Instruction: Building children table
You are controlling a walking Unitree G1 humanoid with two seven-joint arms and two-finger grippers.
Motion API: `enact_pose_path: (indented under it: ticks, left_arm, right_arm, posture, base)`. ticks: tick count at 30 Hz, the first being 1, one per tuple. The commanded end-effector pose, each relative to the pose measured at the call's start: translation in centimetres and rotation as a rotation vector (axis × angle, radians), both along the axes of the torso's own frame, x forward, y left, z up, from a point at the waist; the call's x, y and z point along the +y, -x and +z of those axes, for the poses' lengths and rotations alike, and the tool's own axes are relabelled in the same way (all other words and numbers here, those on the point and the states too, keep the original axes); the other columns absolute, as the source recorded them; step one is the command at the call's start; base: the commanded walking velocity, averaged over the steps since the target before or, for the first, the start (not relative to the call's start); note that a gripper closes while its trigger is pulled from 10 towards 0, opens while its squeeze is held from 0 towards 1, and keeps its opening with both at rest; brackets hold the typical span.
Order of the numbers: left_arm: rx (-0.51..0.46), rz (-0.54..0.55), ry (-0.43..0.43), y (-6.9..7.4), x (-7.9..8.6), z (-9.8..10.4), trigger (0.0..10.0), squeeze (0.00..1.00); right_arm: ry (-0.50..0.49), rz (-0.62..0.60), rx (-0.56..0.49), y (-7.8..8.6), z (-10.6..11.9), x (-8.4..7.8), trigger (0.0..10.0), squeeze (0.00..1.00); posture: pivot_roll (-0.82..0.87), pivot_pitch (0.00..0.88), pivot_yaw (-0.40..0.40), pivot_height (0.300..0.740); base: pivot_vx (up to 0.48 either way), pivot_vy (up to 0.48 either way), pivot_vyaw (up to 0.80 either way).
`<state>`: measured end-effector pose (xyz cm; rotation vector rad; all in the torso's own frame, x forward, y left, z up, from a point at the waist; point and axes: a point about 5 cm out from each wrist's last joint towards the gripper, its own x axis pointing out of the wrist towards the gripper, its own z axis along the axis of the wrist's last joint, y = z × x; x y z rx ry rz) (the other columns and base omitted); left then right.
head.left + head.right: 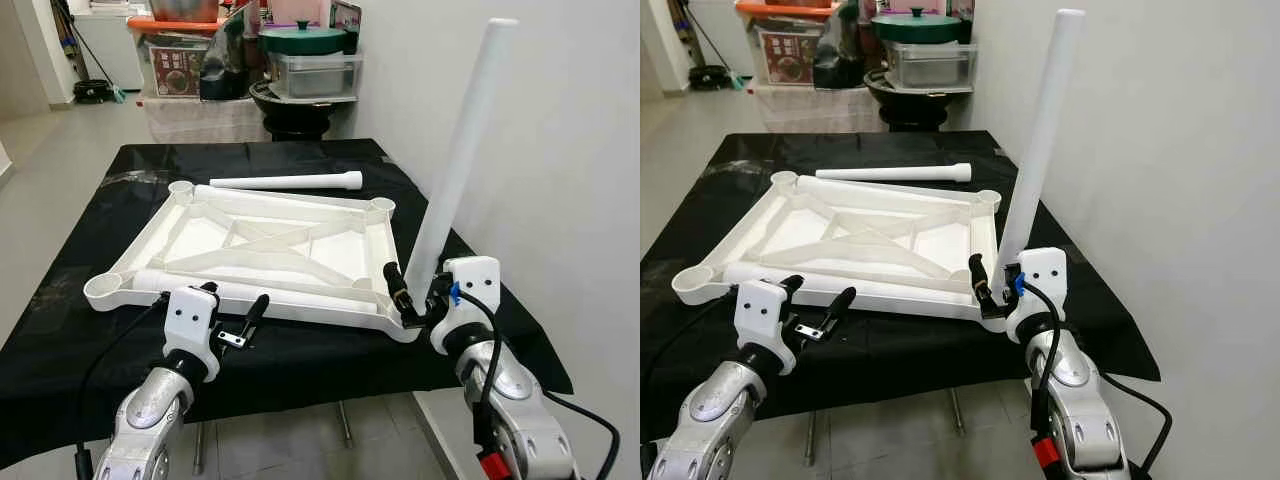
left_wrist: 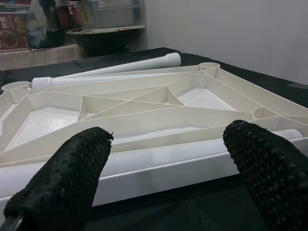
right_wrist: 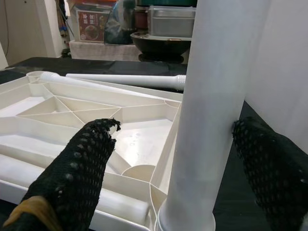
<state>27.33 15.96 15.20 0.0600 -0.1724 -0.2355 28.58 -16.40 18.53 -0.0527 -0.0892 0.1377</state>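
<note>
Leg (image 1: pixel 452 170): upright in the top's (image 1: pixel 260 245) near right corner socket, between the right gripper's (image 1: pixel 418 293) parted fingers, one touching it. Left gripper (image 1: pixel 234 312): open, idle at the top's near edge.

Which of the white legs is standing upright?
The leg at the tabletop's near right corner, between the right gripper's fingers. The other legs lie flat.

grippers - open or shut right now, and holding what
Left gripper: open, holding nothing, in front of the upturned tabletop.
Right gripper: open around the upright table leg; one finger touches it, no clamp.
</note>
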Motion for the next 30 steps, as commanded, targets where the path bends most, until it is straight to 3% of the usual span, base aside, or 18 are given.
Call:
enact_pose_path:
  ticks: [1,21,30]
  left_arm:
    - [-0.012,-0.005,0.003,0.1,-0.1,0.1,10.0,0.00]
    - [-0.016,-0.012,-0.003,0.1,-0.1,0.1,10.0,0.00]
    - [0.008,-0.022,-0.025,0.1,-0.5,-0.3,10.0,0.00]
  right_arm:
    - [0.001,-0.022,0.019,-0.2,-0.2,-0.3,10.0,1.00]
    - [-0.031,-0.051,0.001,-2.1,0.5,0.0,10.0,1.00]
    - [-0.031,-0.061,0.004,-2.3,0.5,-0.3,10.0,1.00]
  posture:
    - [0.04,0.000,-0.057,0.740]
    - [0.05,0.000,-0.065,0.740]
    - [0.05,0.000,-0.061,0.740]
  base:
    - [0.356,0.000,0.00]
    - [0.419,0.000,0.00]
    - [0.056,0.000,0.00]
